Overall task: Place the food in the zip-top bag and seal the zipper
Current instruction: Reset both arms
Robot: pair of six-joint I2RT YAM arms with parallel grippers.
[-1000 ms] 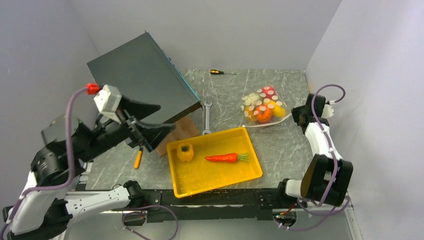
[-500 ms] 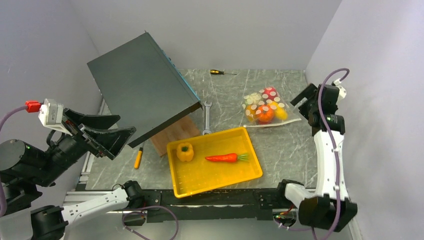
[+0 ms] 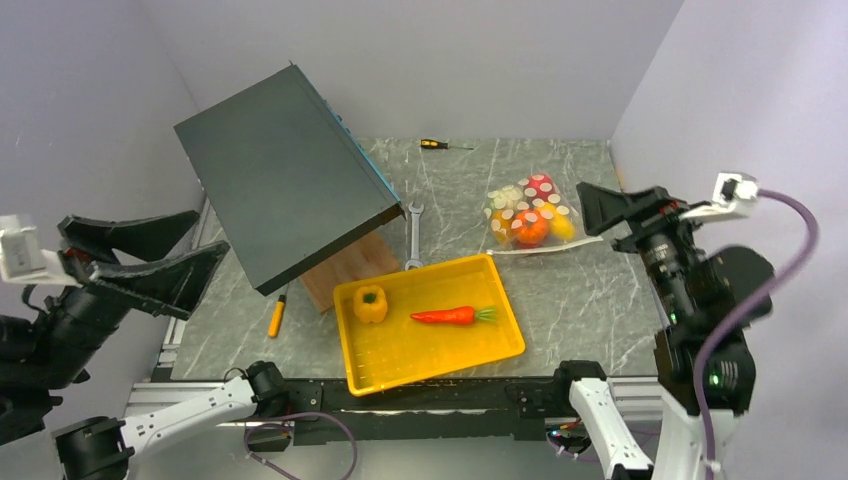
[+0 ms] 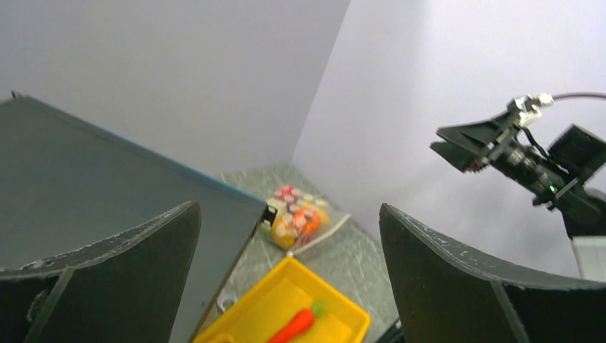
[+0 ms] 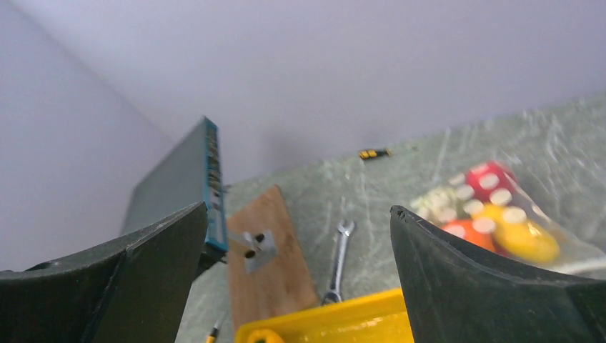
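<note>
The zip-top bag (image 3: 528, 215) lies on the table at the back right, holding red, orange and yellow food. Its zipper (image 3: 535, 249) is a white strip along the near edge. A yellow pepper (image 3: 370, 303) and a carrot (image 3: 450, 315) lie in the yellow tray (image 3: 352, 345). My right gripper (image 3: 582, 210) hangs open in the air just right of the bag, holding nothing. My left gripper (image 3: 212, 232) is raised at the far left, open and empty. The left wrist view shows the bag (image 4: 296, 218) and the carrot (image 4: 293, 325) far below the open left gripper (image 4: 289, 207). The right wrist view looks down past the open right gripper (image 5: 299, 207) at the bag (image 5: 493, 214).
A dark flat box (image 3: 280, 190) leans tilted over a wooden board (image 3: 350, 265) at the back left. A wrench (image 3: 414, 235) lies between the board and the bag. A small screwdriver (image 3: 440, 145) is by the back wall, an orange-handled tool (image 3: 277, 315) left of the tray. Walls close in on both sides.
My right gripper opened, let go of the bag's right corner and rose back to the right. My left arm pulled away to the left. The bag stayed on the table.
</note>
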